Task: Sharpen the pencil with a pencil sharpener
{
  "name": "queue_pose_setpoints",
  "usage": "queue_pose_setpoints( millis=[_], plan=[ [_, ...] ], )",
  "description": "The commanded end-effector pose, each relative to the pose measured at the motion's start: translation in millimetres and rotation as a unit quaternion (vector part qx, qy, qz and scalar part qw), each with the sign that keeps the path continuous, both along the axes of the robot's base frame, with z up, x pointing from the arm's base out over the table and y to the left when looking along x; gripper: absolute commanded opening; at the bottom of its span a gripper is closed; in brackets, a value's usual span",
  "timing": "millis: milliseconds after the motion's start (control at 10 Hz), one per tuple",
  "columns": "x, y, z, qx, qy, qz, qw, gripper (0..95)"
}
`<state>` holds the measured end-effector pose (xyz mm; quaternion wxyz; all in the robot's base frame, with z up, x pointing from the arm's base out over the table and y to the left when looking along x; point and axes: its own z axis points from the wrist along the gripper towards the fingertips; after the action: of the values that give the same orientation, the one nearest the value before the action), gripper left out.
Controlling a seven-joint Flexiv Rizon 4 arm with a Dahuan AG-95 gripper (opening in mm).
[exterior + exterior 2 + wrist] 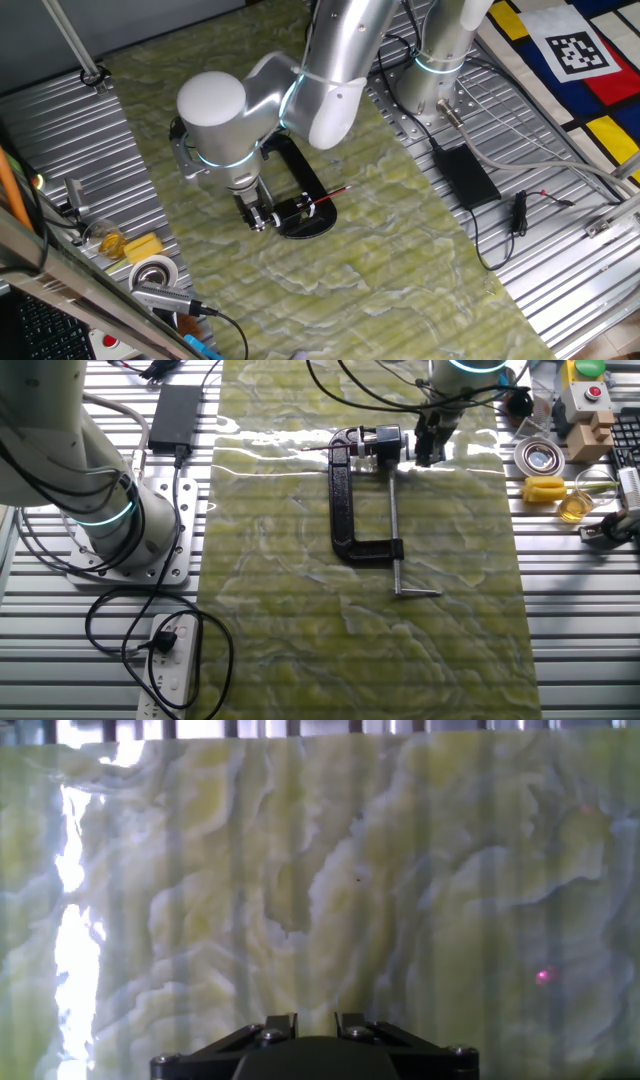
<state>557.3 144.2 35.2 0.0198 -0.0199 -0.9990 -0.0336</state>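
Gripper (258, 217) mine, low over green mat (400, 250), centre-left of one fixed view — just left of C-clamp (305, 214). Fingers look close together, nothing seen between them; truly clenched or not, cannot tell. Pencil (333, 195) lies just right of gripper, slanting up-right from sharpener in C-clamp. Other fixed view: gripper at top edge, C-clamp (345, 500) beside it, pencil too faint to pick out. Hand view — only mat, finger bases cut off at bottom.

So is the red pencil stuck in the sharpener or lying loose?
In. The pencil pokes out sideways from the pencil sharpener, held off the mat, its inner end hidden inside.
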Motion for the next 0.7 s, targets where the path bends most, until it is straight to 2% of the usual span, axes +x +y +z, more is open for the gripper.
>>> queue_pose_setpoints(
  millis=[100,500,700],
  plan=[
    [0.3,-0.5,-1.4,-0.001,-0.001,-0.003,1.0,0.0],
    [0.3,-0.5,-1.4,-0.001,0.0,-0.007,1.0,0.0],
    [0.3,-0.5,-1.4,-0.006,0.007,-0.004,0.9999,0.0]
  ],
)
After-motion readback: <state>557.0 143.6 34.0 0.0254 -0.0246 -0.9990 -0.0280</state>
